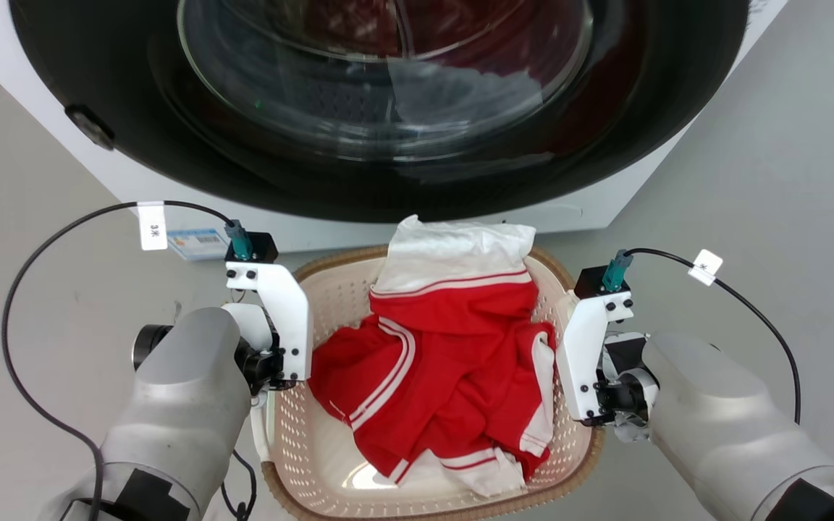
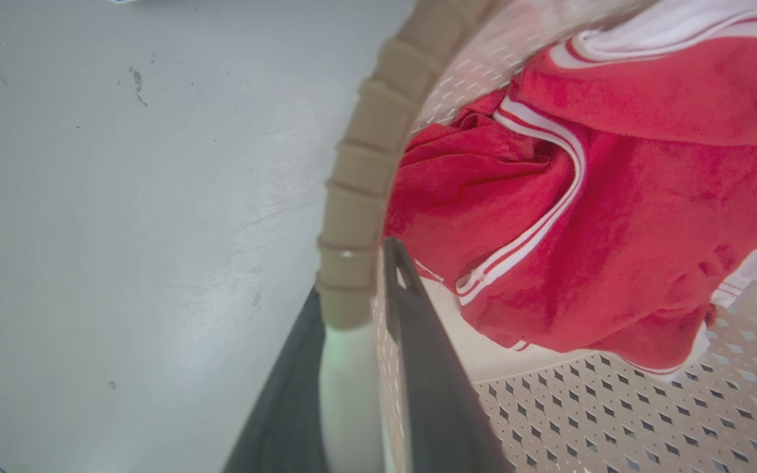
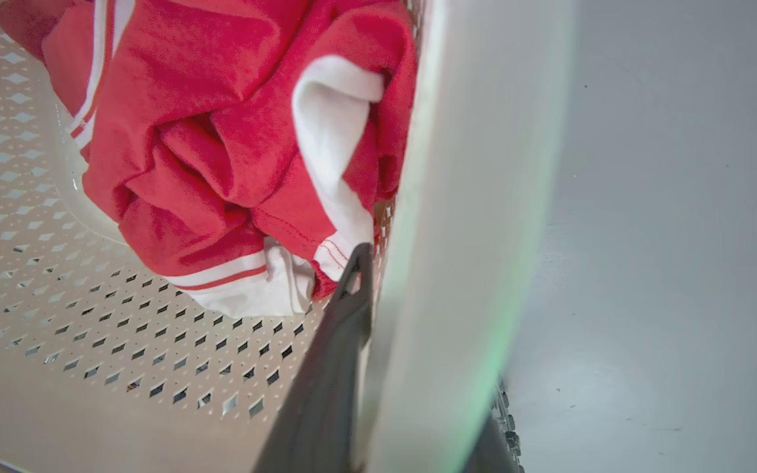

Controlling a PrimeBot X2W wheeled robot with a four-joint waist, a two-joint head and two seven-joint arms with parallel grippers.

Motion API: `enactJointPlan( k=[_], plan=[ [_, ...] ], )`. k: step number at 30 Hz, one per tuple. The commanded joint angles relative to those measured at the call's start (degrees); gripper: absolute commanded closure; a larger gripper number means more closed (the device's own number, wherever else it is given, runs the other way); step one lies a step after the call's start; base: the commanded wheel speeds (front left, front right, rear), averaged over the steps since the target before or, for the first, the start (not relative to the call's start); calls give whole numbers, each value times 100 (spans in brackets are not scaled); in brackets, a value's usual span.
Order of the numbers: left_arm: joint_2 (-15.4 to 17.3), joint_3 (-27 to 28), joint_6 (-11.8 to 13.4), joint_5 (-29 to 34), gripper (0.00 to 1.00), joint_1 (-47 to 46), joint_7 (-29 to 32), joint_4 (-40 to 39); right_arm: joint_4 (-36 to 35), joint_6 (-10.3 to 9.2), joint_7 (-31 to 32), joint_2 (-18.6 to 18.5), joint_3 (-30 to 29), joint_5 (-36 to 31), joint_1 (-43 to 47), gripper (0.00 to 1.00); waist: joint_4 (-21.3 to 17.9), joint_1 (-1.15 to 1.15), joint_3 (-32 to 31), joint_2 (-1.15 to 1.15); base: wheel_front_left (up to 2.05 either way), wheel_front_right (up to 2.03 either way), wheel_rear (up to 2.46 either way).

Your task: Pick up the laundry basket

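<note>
The laundry basket (image 1: 337, 262) looks light and stiff (red clothes (image 1: 446, 362) weigh little). Your left gripper (image 2: 355, 276) and right gripper (image 3: 418, 282) each clamp a side handle (image 2: 345, 394).

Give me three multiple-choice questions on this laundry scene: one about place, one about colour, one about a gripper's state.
1. The cream perforated plastic laundry basket is: A) before the white front-loading washing machine B) atop it C) inside its drum.
2. The crumpled cloth garment in it is: A) blue B) red with white trim C) black.
3. The fingers of the left gripper: A) both outside the basket B) both inside C) flank its white handle.
Answers: A, the head view shows it below the machine; B, plain in every view; C, one finger on each side.
</note>
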Motion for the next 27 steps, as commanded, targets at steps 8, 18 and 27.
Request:
enactJointPlan(
  k=[8,18,27],
  plan=[
    [-454,-307,-100,-433,100,256,781,-113,98,144,638,398,68,424,5,100,27,1,-844,0,0,0,0],
    [-499,-514,-100,-663,100,712,1033,-71,217,142,1009,385,186,598,376,100,89,1,-1501,0,0,0,0],
    [-554,-653,-100,-791,100,1046,1026,-53,153,142,1085,384,312,695,693,100,101,1,-1865,0,0,0,0]
  ],
)
